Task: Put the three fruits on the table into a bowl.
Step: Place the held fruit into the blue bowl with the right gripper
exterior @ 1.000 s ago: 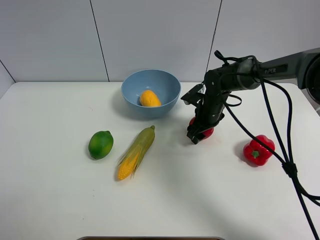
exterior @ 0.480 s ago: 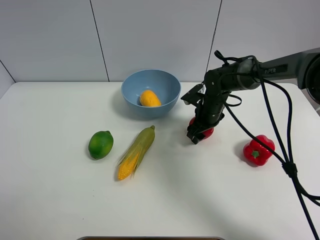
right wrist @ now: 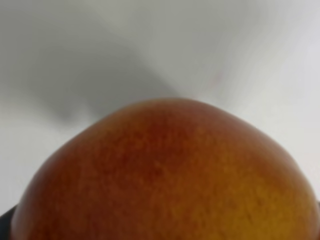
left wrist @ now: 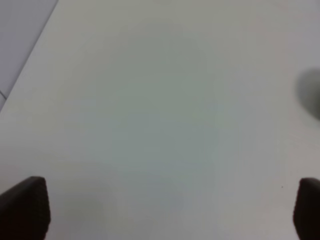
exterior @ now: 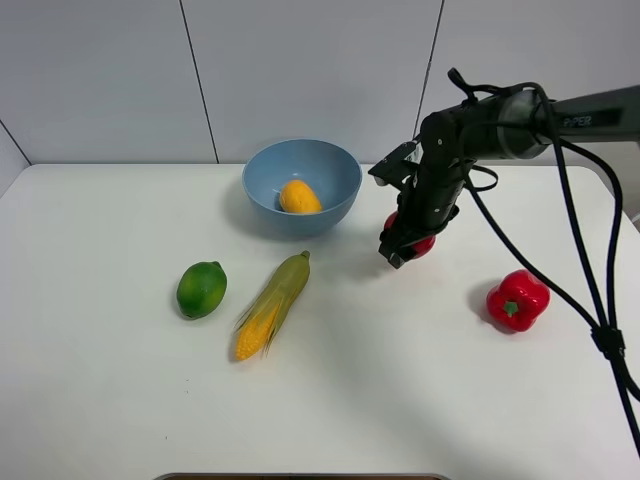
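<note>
My right gripper is shut on the red apple and holds it just above the white table, right of the light-blue bowl. The apple fills the lower half of the right wrist view. The yellow-orange mango lies inside the bowl. The dark-green lime sits on the table at the left. My left gripper is open over bare table in the left wrist view, and it does not show in the exterior view.
A corn cob lies between the lime and the apple, in front of the bowl. A red bell pepper stands at the right. The right arm's black cables hang down the right side.
My right gripper has risen from the table with the apple and moved slightly back and right. The lime, mango, corn and pepper have not moved.
</note>
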You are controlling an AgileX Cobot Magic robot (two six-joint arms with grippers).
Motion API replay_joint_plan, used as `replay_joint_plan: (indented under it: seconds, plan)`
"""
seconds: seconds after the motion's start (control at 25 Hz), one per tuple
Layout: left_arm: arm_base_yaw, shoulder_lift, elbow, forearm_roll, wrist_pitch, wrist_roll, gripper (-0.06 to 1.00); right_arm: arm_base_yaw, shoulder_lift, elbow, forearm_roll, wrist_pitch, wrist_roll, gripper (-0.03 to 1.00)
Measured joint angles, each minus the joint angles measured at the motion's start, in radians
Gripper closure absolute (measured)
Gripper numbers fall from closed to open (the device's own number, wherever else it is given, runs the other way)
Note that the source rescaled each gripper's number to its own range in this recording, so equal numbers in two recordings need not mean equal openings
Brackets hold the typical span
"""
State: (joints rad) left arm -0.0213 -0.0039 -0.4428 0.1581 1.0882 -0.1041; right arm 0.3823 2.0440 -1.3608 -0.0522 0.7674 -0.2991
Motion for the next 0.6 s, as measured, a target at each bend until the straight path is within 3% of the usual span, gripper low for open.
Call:
replay_joint_plan:
  seconds: [0.36,0.6]
  plan:
    - [0.0,0.0,0.0,0.0,0.0,0.0,-0.06,0.001,-0.174,0.0,-0.027,0.07,0.043,0.63]
    - [0.0,0.0,0.0,0.0,0.0,0.0,-0.06,0.029,-0.277,0.0,-0.029,0.063,0.071,0.63]
